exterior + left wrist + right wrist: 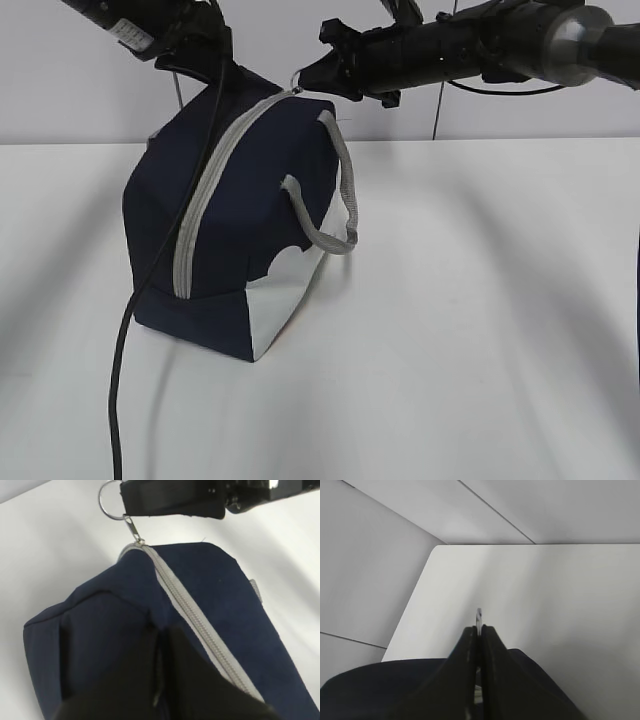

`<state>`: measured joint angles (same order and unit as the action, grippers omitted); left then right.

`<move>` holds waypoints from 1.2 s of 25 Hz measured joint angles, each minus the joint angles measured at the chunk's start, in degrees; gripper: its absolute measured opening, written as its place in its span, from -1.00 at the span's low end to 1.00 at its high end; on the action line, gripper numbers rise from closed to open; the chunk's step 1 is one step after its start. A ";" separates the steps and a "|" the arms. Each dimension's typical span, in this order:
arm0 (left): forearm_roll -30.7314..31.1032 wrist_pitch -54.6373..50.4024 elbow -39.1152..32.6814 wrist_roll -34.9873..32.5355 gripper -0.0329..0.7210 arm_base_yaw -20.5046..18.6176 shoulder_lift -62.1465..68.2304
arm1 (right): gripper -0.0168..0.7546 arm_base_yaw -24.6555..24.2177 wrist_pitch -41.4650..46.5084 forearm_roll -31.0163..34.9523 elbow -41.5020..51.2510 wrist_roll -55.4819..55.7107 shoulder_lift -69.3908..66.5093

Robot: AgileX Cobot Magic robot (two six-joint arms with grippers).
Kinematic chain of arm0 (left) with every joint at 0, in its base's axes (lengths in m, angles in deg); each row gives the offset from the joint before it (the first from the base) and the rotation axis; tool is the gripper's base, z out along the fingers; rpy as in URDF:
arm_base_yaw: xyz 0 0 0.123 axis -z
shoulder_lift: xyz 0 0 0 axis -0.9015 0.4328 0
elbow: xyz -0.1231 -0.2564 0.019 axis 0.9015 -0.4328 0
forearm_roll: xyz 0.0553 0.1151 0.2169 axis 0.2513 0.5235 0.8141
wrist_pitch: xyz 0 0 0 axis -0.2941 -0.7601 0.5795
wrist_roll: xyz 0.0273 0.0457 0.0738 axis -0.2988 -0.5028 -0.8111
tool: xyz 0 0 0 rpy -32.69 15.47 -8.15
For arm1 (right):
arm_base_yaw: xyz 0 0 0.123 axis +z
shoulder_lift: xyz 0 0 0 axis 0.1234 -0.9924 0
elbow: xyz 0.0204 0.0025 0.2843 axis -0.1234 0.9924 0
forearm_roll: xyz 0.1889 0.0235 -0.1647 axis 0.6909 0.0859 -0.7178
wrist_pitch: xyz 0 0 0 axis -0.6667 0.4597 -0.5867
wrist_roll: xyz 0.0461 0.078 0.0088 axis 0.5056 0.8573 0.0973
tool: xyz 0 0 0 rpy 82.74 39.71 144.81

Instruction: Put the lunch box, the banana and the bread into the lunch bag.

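The navy-blue lunch bag [240, 230] stands on the white table, and its grey zipper [205, 190] is closed along its visible length. My right gripper [308, 78] is shut on the metal ring pull [297, 82] at the top end of the zipper. The ring [479, 616] pokes out between the shut fingers of the right gripper [479, 630], and it also shows in the left wrist view [107, 500]. My left gripper [159, 640] is shut on the bag's fabric [115, 610] at its top back corner. The lunch box, banana and bread are out of view.
The grey strap handles [345, 190] hang over the bag's white side panel [290, 290]. A black cable [125, 330] hangs from the left arm down past the bag's left side. The white table [480, 330] stretches to the right and front. A wall stands behind.
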<state>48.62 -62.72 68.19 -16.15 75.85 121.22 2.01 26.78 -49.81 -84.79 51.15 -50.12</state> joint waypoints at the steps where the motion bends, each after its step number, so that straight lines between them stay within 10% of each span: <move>1: 0.00 -0.43 0.00 -0.38 -0.84 0.00 -0.07 | -1.00 0.00 0.00 0.00 0.00 0.00 0.00; 30: -3.32 -3.71 0.00 -4.28 -0.84 0.00 -0.68 | -1.00 0.00 2.07 0.77 -0.13 1.57 -4.99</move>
<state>45.30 -66.43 68.19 -20.42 75.85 120.54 2.01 28.86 -49.05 -84.92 52.73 -55.11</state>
